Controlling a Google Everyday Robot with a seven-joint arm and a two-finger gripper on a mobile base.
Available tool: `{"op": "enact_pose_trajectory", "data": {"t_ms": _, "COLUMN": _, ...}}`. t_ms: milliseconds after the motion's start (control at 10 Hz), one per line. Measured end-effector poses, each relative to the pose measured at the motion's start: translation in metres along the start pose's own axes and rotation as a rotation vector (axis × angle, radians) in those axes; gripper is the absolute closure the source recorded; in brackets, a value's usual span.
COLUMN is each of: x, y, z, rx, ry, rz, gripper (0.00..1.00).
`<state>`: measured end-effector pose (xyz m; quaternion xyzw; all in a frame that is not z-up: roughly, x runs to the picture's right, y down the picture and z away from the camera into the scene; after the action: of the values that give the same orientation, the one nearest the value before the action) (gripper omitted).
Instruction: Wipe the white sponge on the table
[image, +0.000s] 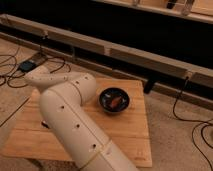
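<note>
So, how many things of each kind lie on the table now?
Dark bowl: 1
Reddish item in the bowl: 1
Small dark thing, mostly under the arm: 1
White sponge: 0 in view
Total on the table: 3
The gripper is hidden behind the arm.

One table (134, 136), one dark bowl (114, 102), one arm (70, 122).

Gripper, white sponge behind arm (70, 117)

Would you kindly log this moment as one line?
arm: across table | jaws: shut, hidden behind arm | white sponge: not visible | bowl: on table
</note>
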<state>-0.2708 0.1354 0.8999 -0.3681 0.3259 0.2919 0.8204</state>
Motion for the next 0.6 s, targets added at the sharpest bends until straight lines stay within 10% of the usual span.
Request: {"op": "enact_pose_trajectory", "data": {"t_ms": 600, "x": -0.018, "y": -0.048, "z": -0.010, "rx": 0.043, "ry": -0.004, "rz": 0.101, "gripper": 1.00}}
